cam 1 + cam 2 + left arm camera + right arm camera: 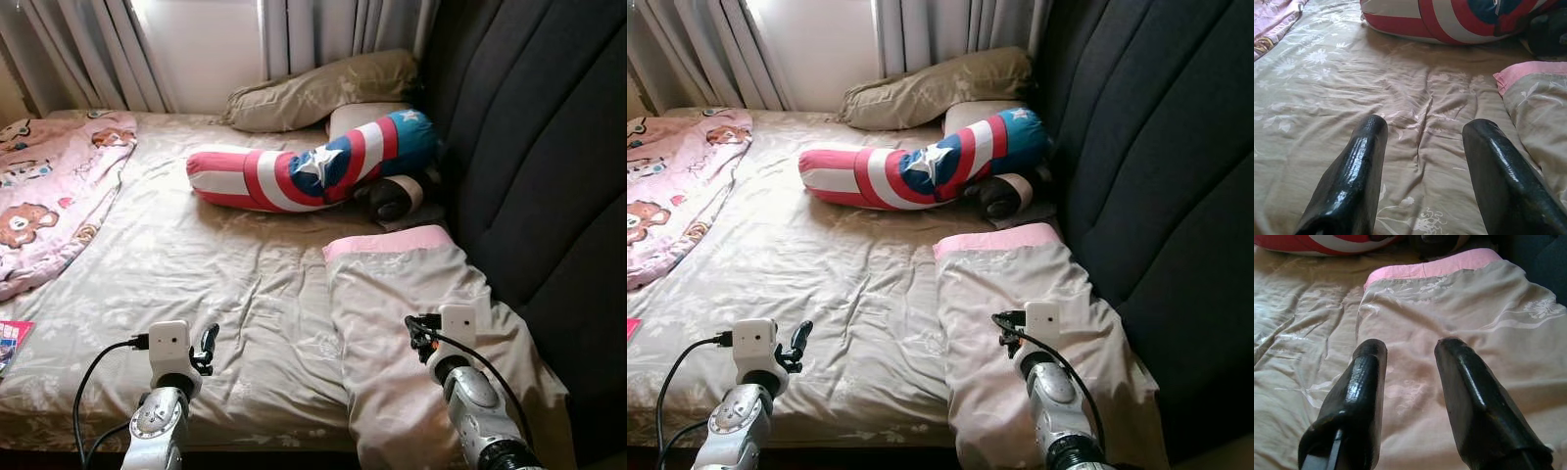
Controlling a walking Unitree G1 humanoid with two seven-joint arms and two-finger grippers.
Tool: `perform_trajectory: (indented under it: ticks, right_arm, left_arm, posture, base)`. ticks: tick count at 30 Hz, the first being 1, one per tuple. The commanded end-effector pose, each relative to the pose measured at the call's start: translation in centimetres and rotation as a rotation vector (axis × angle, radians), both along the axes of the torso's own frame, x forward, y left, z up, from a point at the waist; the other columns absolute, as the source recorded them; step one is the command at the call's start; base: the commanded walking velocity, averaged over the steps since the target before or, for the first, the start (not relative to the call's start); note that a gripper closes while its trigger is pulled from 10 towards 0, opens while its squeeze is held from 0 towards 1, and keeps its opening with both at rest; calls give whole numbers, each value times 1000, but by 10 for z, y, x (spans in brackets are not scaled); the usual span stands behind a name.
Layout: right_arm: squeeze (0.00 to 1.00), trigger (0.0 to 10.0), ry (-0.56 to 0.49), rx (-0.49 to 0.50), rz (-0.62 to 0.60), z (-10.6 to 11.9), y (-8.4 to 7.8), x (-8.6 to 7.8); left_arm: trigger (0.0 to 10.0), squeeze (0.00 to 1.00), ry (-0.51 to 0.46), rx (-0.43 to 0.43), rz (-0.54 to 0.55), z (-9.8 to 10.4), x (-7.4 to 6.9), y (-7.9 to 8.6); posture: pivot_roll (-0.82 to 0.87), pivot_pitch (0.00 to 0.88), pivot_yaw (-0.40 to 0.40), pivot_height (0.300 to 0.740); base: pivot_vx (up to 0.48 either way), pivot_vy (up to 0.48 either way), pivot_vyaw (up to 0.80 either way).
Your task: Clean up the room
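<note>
Pale curtains (88, 49) hang behind a bed (196, 264) covered by a wrinkled beige sheet with a faint floral print, and a dark padded headboard (539, 147) runs along the robot's right side. Near the far end of the bed lies a long bolster pillow (304, 166) in red, white and blue with white stars, stretched across the mattress. Just behind it, by the curtains, sits an olive pillow (323, 88), and a small dark cushion (392, 196) is tucked against the bolster next to the headboard. A folded beige blanket (411, 323) with a pink edge lies along the right side of the bed, close to the headboard, its near end hanging over the mattress edge. On the far left, a pink quilt (49, 196) printed with teddy bears is spread over the bed's corner, well apart from the bolster. A colourful booklet (12, 338) peeks in at the left edge.

Both arms reach forward high over the near edge. The left claw (1422, 147) hovers above the bare sheet with its black fingers (1359, 166) spread wide, holding nothing. The right claw (1408, 357) hangs over the folded blanket, its fingers (1469, 391) parted with a narrower gap, gripping nothing.
</note>
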State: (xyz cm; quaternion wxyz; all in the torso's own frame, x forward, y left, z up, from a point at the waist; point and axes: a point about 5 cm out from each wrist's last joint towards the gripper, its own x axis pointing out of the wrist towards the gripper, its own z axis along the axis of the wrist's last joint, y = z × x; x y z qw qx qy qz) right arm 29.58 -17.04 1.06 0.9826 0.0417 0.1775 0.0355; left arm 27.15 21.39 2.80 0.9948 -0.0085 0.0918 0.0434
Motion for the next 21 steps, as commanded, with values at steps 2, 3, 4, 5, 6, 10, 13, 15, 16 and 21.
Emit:
perform_trajectory:
  ticks: [2, 3, 4, 5, 6, 10, 13, 15, 16, 21]
  right_arm:
    - [0, 10000, 5, 1, 8, -3, 1, -3]
    - [0, 10000, 5, 1, 11, -3, 2, -4]
    - [0, 10000, 7, 4, 12, -4, 2, -4]
    - [0, 10000, 7, 4, 12, -4, 2, -4]
    - [0, 10000, 7, 5, 12, -4, 2, -4]
    - [0, 10000, 12, 3, 14, -5, 2, -6]
    - [0, 10000, 45, -8, 14, -10, 1, -9]
    - [0, 10000, 69, -14, 23, -13, 1, -11]
    - [0, 10000, 74, -14, 34, -14, 2, -12]
    - [0, 10000, 72, -15, 73, -15, 4, -13]
  left_arm:
    - [10000, 0, -1, 6, -6, 1, -1, 1]
    - [10000, 0, -1, 5, -6, 1, -1, 1]
    - [10000, 0, 1, 4, -6, 1, -1, 1]
    - [10000, 0, 1, 4, -6, 1, -1, 1]
    - [10000, 0, 1, 4, -6, 1, -1, 1]
    - [10000, 0, 1, 4, -4, 1, -2, 1]
    - [10000, 0, 3, 3, -2, 0, -3, 1]
    - [10000, 0, 4, 3, -1, 0, -3, 1]
    - [10000, 0, 4, 3, 0, 0, -4, 1]
    - [10000, 0, 4, 4, 2, 0, -4, 2]
  posture:
    - [70, 0, -31, 674]
    - [70, 0, -31, 674]
    - [70, 0, -31, 674]
    - [70, 0, -31, 674]
    - [70, 0, -31, 674]
    - [71, 0, -33, 674]
    - [71, 0, -33, 674]
    - [72, 0, -32, 669]
    - [73, 0, -33, 664]
    - [76, 0, -33, 659]
  base:
    - [0, 0, 0]
    - [0, 0, 0]
    - [0, 0, 0]
    - [0, 0, 0]
    - [0, 0, 0]
    - [0, 0, 0]
    - [0, 0, 0]
    - [0, 0, 0]
    - [0, 0, 0]
    - [0, 0, 0]
